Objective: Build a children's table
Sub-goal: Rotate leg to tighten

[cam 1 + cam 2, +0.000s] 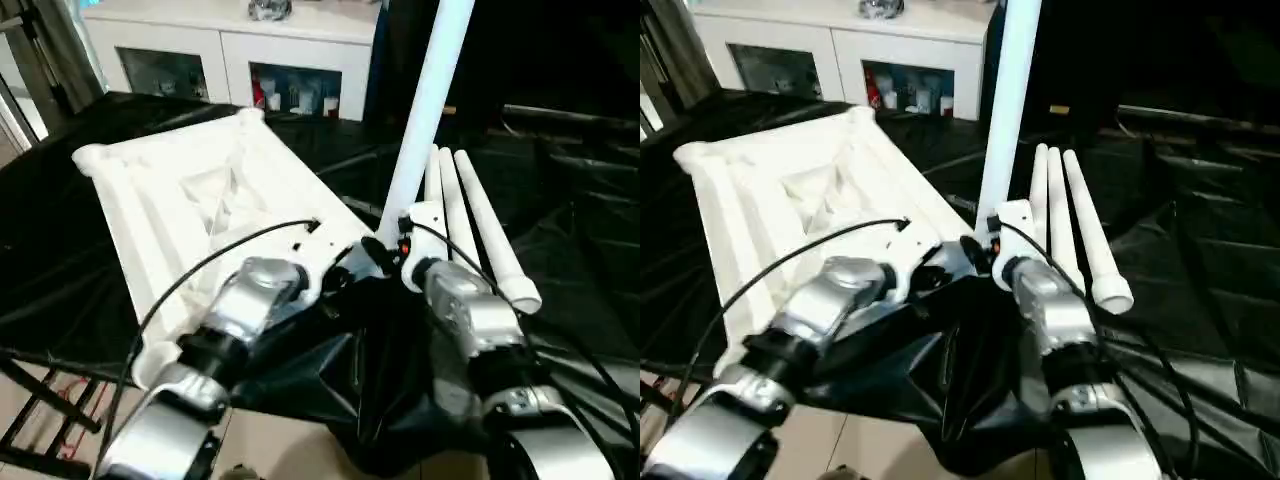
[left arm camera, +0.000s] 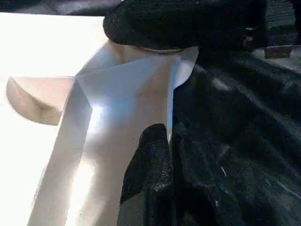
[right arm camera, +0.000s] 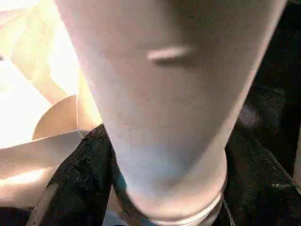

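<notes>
Black-draped work table (image 1: 90,270), white cabinet (image 1: 230,40) behind

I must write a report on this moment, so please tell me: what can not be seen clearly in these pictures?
- Upright leg: its top is cut off by the upper edge in both eye views.
- Its foot at the tabletop corner: hidden behind the two wrists in the eye views, so whether it is fully seated cannot be told.
- Cabinet contents: too small.
- Loose legs: near ends partly hidden by the right forearm.

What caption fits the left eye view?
Right claw steadies an upright leg at the tabletop corner; three spare legs alongside.
</notes>
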Controlling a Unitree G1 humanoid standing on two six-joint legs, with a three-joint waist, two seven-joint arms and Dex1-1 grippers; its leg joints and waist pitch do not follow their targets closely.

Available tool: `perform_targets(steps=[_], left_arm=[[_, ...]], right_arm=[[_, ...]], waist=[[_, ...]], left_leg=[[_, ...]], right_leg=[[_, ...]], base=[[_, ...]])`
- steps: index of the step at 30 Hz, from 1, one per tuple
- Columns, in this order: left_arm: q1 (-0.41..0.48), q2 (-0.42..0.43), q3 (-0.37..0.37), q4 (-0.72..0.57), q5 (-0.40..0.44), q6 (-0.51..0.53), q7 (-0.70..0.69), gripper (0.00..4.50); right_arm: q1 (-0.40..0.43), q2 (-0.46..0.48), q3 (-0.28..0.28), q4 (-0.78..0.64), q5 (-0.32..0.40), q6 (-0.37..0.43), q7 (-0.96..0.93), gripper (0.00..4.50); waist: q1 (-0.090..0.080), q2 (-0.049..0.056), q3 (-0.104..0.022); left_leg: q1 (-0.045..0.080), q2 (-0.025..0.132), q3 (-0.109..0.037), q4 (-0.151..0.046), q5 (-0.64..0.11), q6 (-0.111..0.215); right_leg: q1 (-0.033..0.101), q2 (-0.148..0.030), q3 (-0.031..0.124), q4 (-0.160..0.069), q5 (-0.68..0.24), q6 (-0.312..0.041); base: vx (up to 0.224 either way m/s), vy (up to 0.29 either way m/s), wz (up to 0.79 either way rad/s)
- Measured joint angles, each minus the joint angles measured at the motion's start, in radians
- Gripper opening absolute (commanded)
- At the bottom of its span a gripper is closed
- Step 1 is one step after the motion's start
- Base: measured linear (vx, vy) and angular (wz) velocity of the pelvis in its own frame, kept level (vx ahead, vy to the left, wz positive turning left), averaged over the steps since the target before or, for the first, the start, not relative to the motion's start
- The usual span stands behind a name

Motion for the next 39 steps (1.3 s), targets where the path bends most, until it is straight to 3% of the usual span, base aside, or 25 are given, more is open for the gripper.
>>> perform_targets(steps=[5, 8, 17, 26, 39], left_arm=[[0.000, 0.003, 0.002, 0.000, 0.008, -0.014, 0.007, 0.00], [0.003, 0.021, -0.001, -0.002, 0.008, -0.029, -0.018, 0.00], [0.099, 0.177, -0.031, -0.142, -0.010, -0.106, -0.240, 0.00], [0.172, 0.281, -0.068, -0.287, -0.059, -0.106, -0.432, 0.00], [0.200, 0.312, -0.075, -0.338, -0.080, -0.081, -0.471, 0.00]], right_arm=[[-0.001, 0.005, 0.000, 0.002, -0.003, -0.018, 0.023, 3.91], [0.009, -0.016, 0.033, -0.002, -0.026, -0.036, 0.079, 3.91], [0.110, -0.167, 0.146, -0.143, -0.018, -0.040, 0.426, 3.91], [0.158, -0.293, 0.201, -0.251, 0.037, -0.006, 0.697, 3.91], [0.195, -0.319, 0.207, -0.317, 0.060, 0.029, 0.756, 2.93]], waist=[[-0.001, 0.001, 0.000], [-0.001, 0.001, 0.000], [-0.005, 0.000, 0.000], [0.011, 0.000, 0.000], [0.013, -0.001, 0.001]], left_leg=[[-0.004, 0.000, 0.000, -0.002, 0.000, 0.000], [-0.004, 0.000, 0.000, -0.002, 0.000, 0.000], [-0.004, 0.003, 0.000, -0.005, 0.000, 0.000], [-0.006, 0.005, 0.001, 0.000, 0.000, 0.000], [-0.007, 0.005, 0.002, 0.001, 0.000, 0.001]], right_leg=[[-0.001, 0.001, 0.000, 0.000, 0.000, 0.000], [-0.001, 0.001, 0.000, 0.000, 0.000, 0.000], [-0.003, 0.001, 0.000, 0.000, 0.000, 0.000], [-0.004, 0.001, 0.000, 0.000, -0.001, -0.002], [-0.003, 0.001, 0.000, 0.001, -0.003, -0.003]], base=[[0.000, 0.000, 0.00], [0.000, 0.000, 0.00], [0.000, 0.000, 0.00], [0.000, 0.000, 0.00], [0.000, 0.000, 0.00]])
